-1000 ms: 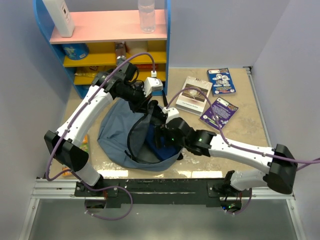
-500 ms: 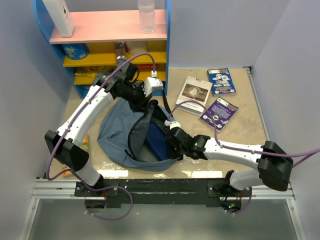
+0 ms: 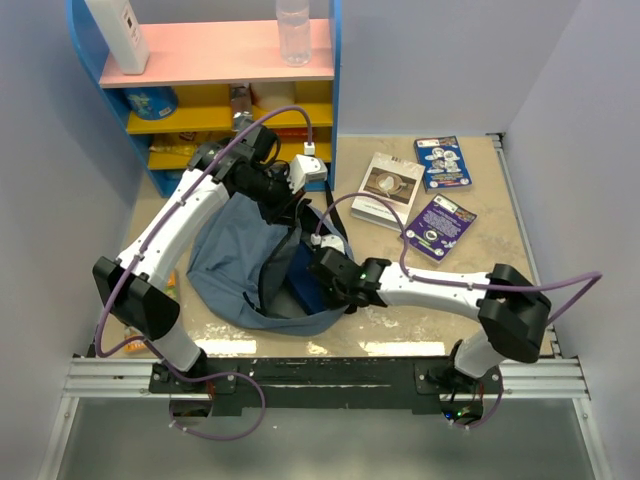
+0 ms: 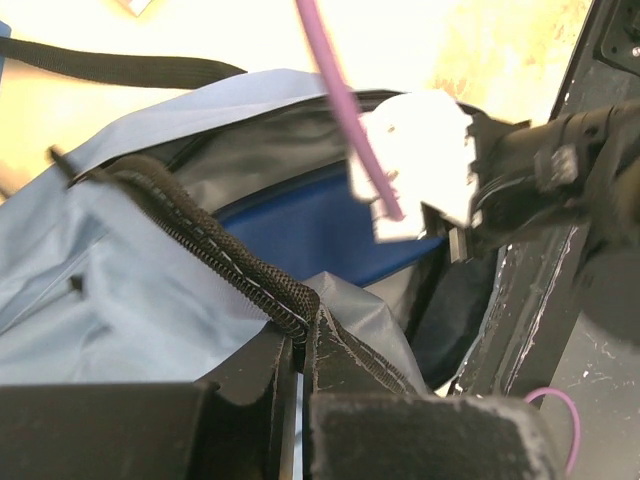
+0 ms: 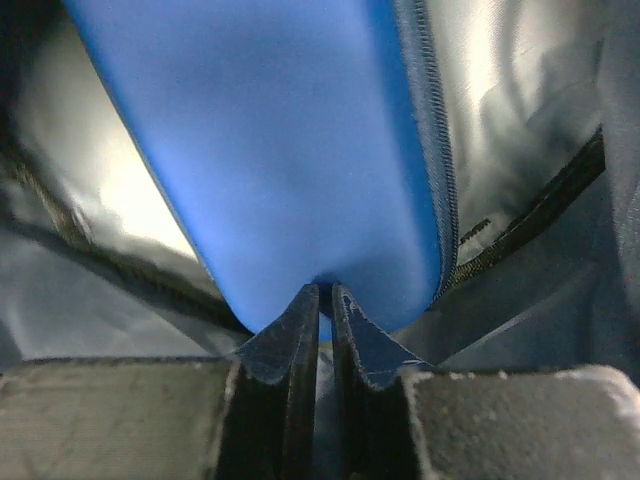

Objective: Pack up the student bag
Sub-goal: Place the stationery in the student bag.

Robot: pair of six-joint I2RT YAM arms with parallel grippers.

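The student bag [image 3: 225,265], slate-blue with a black zipper, lies open between the arms. My left gripper [image 3: 296,205] is shut on the bag's zipper edge [image 4: 270,290] and holds the opening up; its jaws [image 4: 300,335] pinch the black tape. A blue pencil case [image 5: 280,130] lies inside the bag and also shows as the pencil case [image 4: 300,215] in the left wrist view. My right gripper [image 3: 310,272] reaches into the opening. Its jaws [image 5: 325,292] stand almost together, with the tips pressed against the near end of the case.
Three books lie at the back right: a white one [image 3: 388,188], a blue one [image 3: 442,162] and a purple one [image 3: 438,225]. A blue, pink and yellow shelf [image 3: 230,100] stands at the back left, with a bottle [image 3: 293,30] on top.
The right gripper has closed from wide open and pushed deeper into the bag. The left gripper has kept its hold on the zipper edge, and the bag has shifted slightly left.
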